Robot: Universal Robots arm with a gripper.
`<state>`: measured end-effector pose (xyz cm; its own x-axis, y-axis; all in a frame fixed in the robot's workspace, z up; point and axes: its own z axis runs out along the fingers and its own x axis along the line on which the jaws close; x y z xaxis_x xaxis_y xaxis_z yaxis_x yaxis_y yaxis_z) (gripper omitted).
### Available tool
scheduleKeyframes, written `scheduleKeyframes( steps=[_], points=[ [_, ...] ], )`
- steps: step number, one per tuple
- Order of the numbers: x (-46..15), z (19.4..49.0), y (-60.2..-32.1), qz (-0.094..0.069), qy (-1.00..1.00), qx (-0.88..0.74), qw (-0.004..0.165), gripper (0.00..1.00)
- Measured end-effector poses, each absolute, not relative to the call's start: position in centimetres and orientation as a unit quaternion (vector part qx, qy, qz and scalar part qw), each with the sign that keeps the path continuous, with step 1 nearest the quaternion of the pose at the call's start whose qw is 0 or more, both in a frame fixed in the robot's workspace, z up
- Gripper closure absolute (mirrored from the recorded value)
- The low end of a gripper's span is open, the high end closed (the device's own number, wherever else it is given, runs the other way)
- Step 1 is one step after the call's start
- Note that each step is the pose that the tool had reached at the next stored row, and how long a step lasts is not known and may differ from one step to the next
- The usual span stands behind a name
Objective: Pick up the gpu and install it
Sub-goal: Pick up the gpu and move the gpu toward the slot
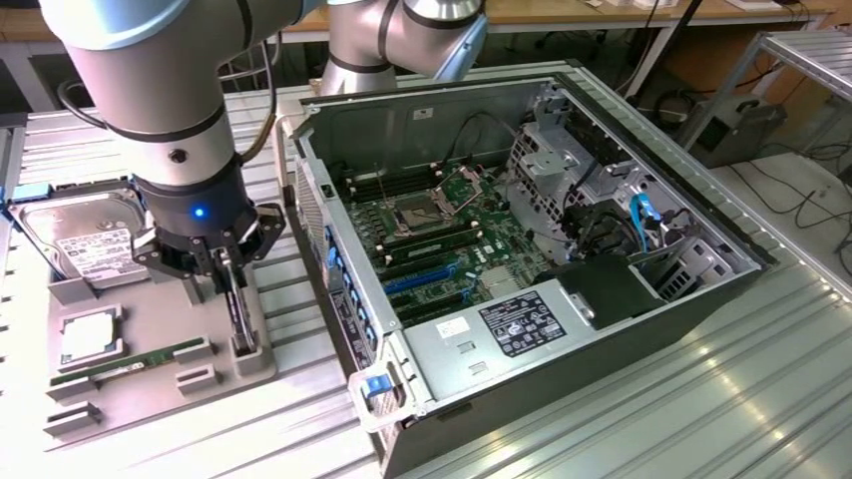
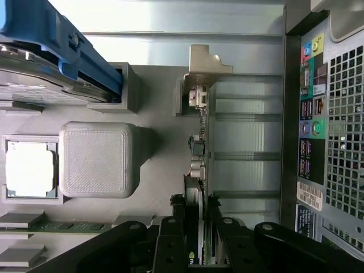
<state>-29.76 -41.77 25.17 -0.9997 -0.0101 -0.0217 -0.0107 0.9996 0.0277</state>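
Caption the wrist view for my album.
Black gripper holding the thin black expansion card with silver bracket, upright in its grey tray.

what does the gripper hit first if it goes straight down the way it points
Most likely the tray's slot, directly under the gpu held in the gripper, though depth is unclear.
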Motion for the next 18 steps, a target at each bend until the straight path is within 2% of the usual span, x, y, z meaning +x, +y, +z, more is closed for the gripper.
scheduleKeyframes(
  steps=[18],
  points=[
    [-29.8, 28.8, -41.8, 0.014, 1.0, -0.005, 0.011, 0.74]
  ],
)
